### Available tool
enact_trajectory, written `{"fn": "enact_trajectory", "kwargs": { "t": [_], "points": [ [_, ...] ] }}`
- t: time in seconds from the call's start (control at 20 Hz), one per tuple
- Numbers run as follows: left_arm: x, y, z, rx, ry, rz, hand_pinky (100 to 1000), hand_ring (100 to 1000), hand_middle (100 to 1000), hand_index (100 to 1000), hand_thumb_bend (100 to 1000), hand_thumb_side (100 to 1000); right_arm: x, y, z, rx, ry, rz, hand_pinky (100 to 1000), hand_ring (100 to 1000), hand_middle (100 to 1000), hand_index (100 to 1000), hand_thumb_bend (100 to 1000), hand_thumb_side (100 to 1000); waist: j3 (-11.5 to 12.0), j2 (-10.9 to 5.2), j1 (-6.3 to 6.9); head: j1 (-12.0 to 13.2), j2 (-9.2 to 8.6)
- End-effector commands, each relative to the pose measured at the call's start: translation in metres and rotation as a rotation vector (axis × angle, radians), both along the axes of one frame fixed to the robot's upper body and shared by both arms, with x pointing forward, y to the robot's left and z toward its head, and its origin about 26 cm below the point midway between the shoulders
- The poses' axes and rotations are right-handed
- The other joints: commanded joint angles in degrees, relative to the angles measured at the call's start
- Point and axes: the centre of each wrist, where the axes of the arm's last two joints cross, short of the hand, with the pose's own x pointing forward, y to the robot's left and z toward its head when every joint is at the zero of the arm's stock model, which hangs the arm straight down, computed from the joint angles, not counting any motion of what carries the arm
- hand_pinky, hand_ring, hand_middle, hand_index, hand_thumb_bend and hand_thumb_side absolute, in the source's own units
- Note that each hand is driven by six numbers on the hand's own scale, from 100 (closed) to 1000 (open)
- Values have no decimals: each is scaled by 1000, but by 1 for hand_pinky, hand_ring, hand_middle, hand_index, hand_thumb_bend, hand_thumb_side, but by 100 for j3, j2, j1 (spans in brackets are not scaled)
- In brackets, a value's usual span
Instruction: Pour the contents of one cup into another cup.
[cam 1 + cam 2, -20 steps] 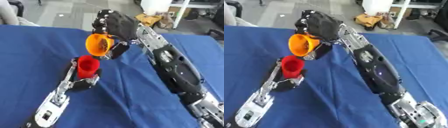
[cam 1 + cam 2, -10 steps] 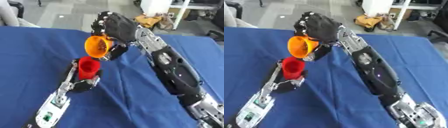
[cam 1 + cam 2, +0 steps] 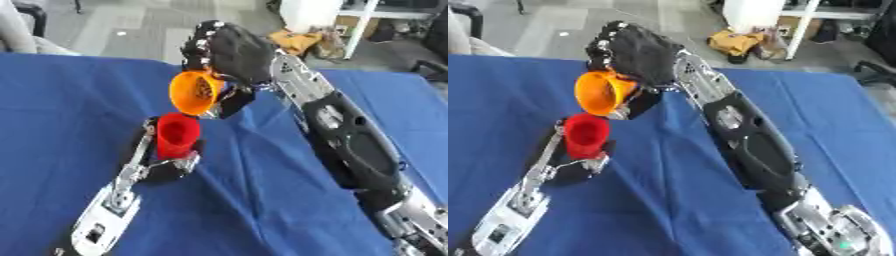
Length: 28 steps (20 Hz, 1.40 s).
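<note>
An orange cup (image 3: pixel 196 92) hangs tipped on its side, its mouth facing left and toward me, over the red cup (image 3: pixel 178 133). My right hand (image 3: pixel 229 51) is curled round the orange cup from above and behind. The red cup stands upright just below it, gripped by my left hand (image 3: pixel 164 162), whose fingers wrap its lower part. The two cups are close but apart. I can see brown bits inside the orange cup, but nothing inside the red cup.
A blue cloth covers the table (image 3: pixel 262 200). My right forearm (image 3: pixel 350 145) stretches across the right half of the cloth; my left forearm (image 3: pixel 105 210) lies along the lower left. Beyond the far edge are grey floor and cluttered furniture.
The orange cup has stayed tipped above the red cup, with only a slight shift. Both arms are nearly still.
</note>
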Motion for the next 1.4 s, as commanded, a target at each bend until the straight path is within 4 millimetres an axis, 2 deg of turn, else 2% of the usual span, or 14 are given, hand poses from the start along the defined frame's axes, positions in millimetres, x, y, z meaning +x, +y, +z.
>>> {"fn": "enact_trajectory", "kwargs": {
  "t": [0.05, 0.6, 1.4],
  "points": [
    [3, -3, 11, -14, -29, -3, 585, 375, 434, 654, 100, 287, -4, 2, 21, -12, -79, 19, 482, 434, 405, 436, 100, 588, -13, -110, 25, -11, -51],
    [3, -4, 11, -16, -26, -4, 586, 374, 434, 652, 100, 287, -4, 6, 21, -84, -201, -9, 483, 469, 447, 452, 100, 547, -3, -122, 11, -9, -52],
    [3, -2, 9, -18, -11, 4, 589, 375, 433, 653, 100, 292, 4, -2, 21, -108, -314, -43, 480, 494, 475, 464, 100, 509, 1, -158, -28, 11, -48]
  ]
}}
